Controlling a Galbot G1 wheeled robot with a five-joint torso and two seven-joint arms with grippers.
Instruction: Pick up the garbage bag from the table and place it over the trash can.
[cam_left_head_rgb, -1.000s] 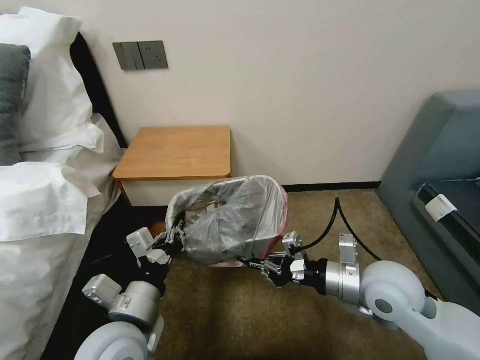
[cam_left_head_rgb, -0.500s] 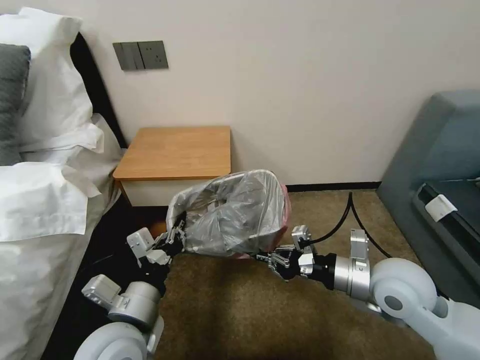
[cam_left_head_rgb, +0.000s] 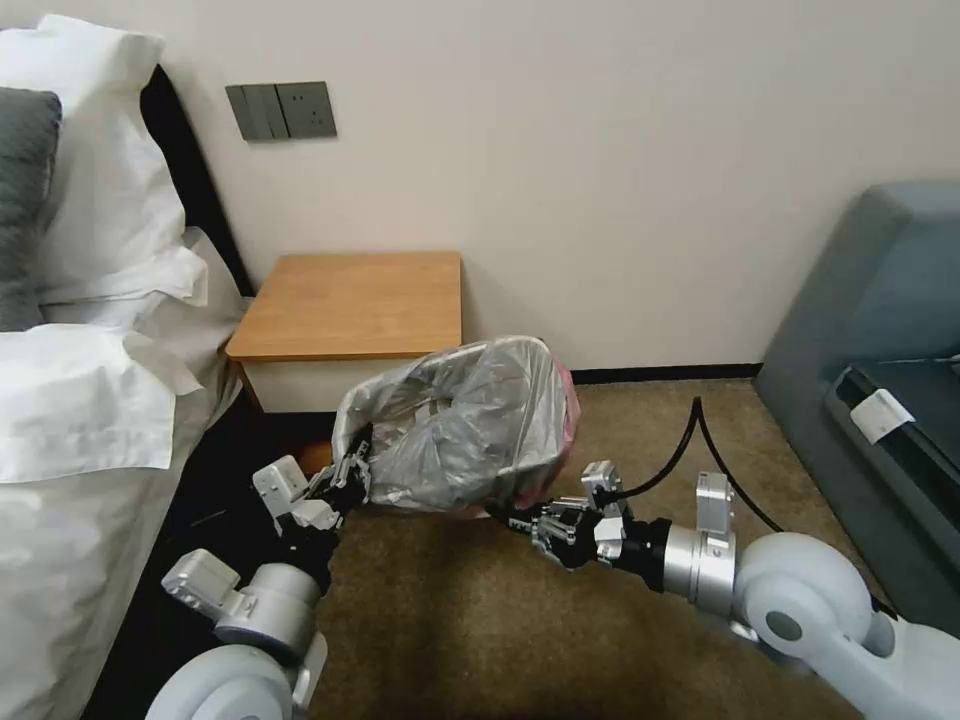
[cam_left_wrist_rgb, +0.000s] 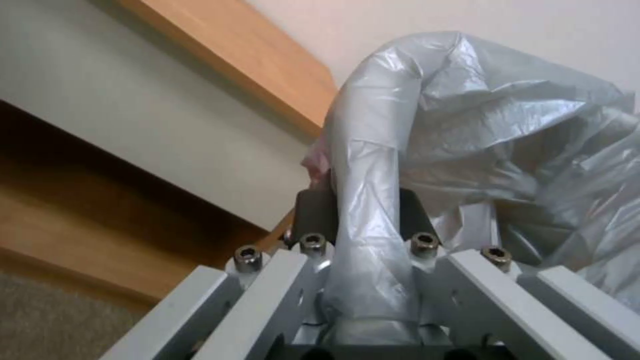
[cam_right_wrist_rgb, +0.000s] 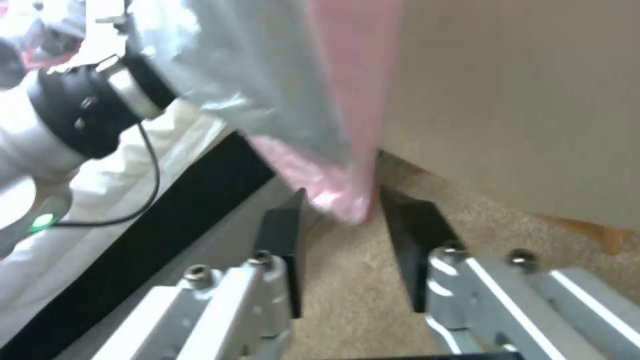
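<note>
In the head view we see the garbage bag (cam_left_head_rgb: 465, 425) draped over the trash can (cam_left_head_rgb: 520, 485) on the carpet, just near-right of the table (cam_left_head_rgb: 352, 302). Our left gripper (cam_left_head_rgb: 352, 472) pinches the bag's left edge; our right gripper (cam_left_head_rgb: 520, 522) sits at its near-right lower edge.

In the left wrist view the fingers (cam_left_wrist_rgb: 313, 212) are clamped on a grey fold.

In the right wrist view the fingers (cam_right_wrist_rgb: 283, 235) stand apart around the pink rim.

Crinkly glossy plastic garbage bag (cam_left_head_rgb: 470, 420) — smooth matt wooden table (cam_left_head_rgb: 350, 300), rough carpet (cam_left_head_rgb: 450, 620)
</note>
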